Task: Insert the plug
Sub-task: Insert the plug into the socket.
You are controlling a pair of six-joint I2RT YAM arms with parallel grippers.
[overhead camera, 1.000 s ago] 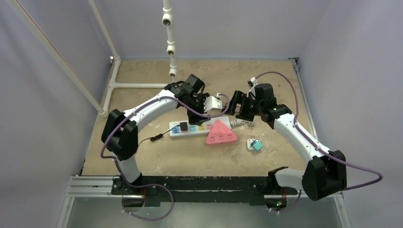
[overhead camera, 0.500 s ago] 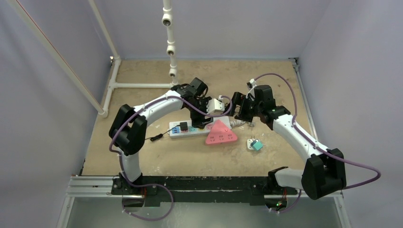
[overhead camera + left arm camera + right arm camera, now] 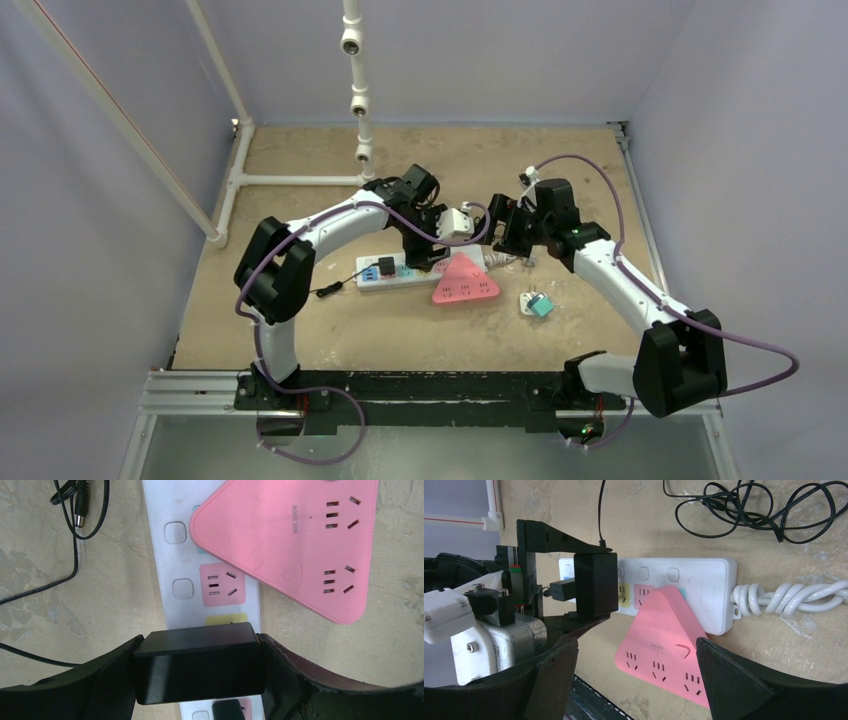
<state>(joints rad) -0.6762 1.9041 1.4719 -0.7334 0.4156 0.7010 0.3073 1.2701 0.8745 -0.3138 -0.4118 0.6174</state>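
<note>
Plug (image 3: 197,672), a black block, sits clamped between the jaws of the left gripper (image 3: 198,647), right over the yellow socket (image 3: 226,619) of the white power strip (image 3: 704,580). Whether its pins touch the strip I cannot tell. Near the strip's cable end, the right gripper (image 3: 498,228) hangs with jaws wide and empty, beside the pink adapter (image 3: 290,545) overlapping the strip.

Pale lilac walls (image 3: 760,150) enclose a worn tan tabletop (image 3: 450,335).
</note>
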